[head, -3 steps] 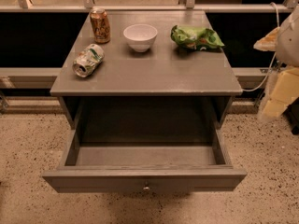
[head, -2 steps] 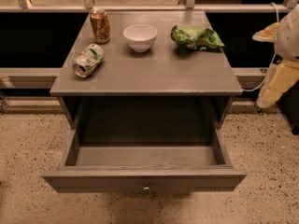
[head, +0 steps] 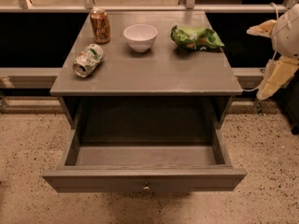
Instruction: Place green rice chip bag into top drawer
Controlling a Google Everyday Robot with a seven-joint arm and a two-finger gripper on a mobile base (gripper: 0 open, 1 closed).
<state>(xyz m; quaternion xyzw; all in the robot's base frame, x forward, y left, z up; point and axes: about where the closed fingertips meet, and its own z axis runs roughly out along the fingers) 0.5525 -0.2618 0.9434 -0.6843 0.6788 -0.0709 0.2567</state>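
Observation:
The green rice chip bag lies wrinkled on the back right of the grey table top, right of a white bowl. The top drawer is pulled wide open below the table top, its inside bare, with a small round knob on the front panel. My gripper hangs at the right edge of the view, off the table's right side, to the right of the bag and apart from it. Its cream fingers stand apart, open and empty.
A white bowl stands at the back middle of the table. An upright brown can stands back left. A dented green-and-white can lies on its side at the left. A rail and dark panels run behind; speckled floor lies around.
My gripper has moved a little at the right edge of the view. The bag, the cans, the bowl and the drawer have not moved.

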